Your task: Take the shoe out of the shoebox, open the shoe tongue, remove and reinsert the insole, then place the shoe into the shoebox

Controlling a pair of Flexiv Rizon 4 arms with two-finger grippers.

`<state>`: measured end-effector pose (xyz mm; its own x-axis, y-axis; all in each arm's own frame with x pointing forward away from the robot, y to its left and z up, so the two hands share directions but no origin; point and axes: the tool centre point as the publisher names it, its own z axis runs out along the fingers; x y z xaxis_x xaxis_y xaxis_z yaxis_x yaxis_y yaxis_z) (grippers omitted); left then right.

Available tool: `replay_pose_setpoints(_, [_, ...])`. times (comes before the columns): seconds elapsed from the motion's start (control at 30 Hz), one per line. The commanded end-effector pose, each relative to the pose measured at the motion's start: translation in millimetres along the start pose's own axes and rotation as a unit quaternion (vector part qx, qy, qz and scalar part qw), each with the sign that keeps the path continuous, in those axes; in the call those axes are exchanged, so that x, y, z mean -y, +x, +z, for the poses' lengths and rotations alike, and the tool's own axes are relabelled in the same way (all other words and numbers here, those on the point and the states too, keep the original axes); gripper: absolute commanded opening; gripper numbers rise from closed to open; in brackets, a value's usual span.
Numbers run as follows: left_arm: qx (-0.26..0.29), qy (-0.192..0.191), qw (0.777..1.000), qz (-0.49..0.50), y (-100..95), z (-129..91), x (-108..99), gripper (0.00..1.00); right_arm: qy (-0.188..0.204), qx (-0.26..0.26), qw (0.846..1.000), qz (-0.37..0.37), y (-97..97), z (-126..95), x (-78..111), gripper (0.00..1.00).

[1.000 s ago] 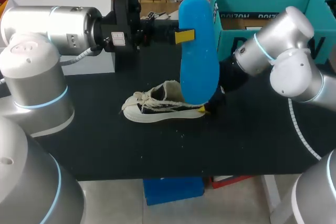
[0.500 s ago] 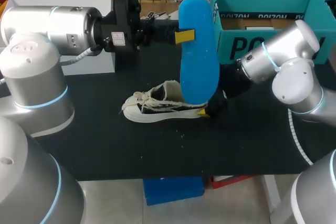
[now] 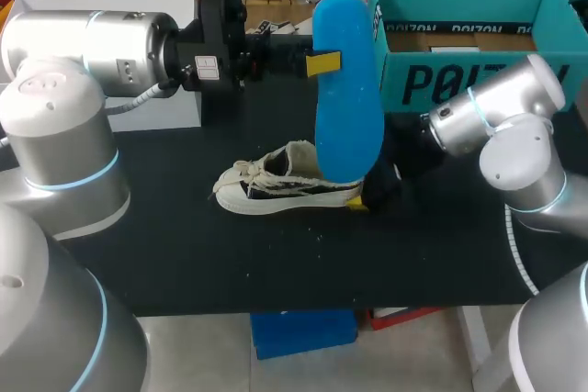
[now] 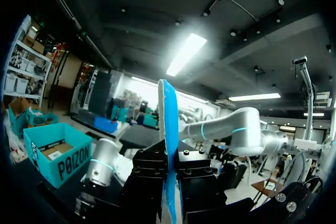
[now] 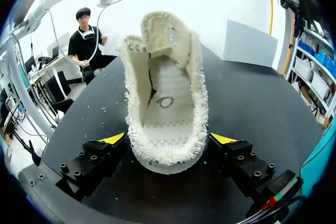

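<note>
We find the shoe's (image 3: pixel 276 188) heel end hemmed in: our right gripper (image 5: pixel 168 140) straddles it, and the insole (image 3: pixel 347 89) hangs upright just above. The toe side and the near table (image 3: pixel 230 263) lie open.

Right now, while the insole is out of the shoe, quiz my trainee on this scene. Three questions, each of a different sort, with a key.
1. True or false: the left gripper has its fingers shut on the blue insole and holds it upright, out of the shoe.
2. Where does the shoe rest? A: in the shoebox. B: on the table. C: on the floor.
3. Fill in the blank: the right gripper is at the shoe's ____ end.

Key: 1 true; 2 B; 3 heel.
</note>
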<state>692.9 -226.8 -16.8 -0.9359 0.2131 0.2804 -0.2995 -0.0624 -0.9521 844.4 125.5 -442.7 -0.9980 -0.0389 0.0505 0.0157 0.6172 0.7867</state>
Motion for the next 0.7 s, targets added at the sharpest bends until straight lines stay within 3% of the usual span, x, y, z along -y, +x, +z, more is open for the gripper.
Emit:
replay_pose_setpoints(0.03, [0.002, 0.001, 1.000, 0.001, -0.5, 2, -1, 0.00, 0.006, 0.000, 1.000, -0.001, -2.2, 1, 0.2, 1.00])
replay_pose_setpoints(0.37, [0.002, 0.001, 1.000, 0.001, -0.5, 2, -1, 0.00, 0.140, 0.012, 0.990, -0.031, -6.3, -11, -7.3, 1.00])
replay_pose_setpoints(0.5, [0.002, 0.001, 1.000, 0.001, -0.5, 2, -1, 0.00, 0.191, 0.011, 0.980, -0.051, -8.0, -17, -14.4, 1.00])
replay_pose_setpoints(0.7, [0.002, 0.001, 1.000, 0.001, -0.5, 2, -1, 0.00, 0.293, 0.013, 0.954, -0.067, -10.3, -23, -21.4, 1.00])
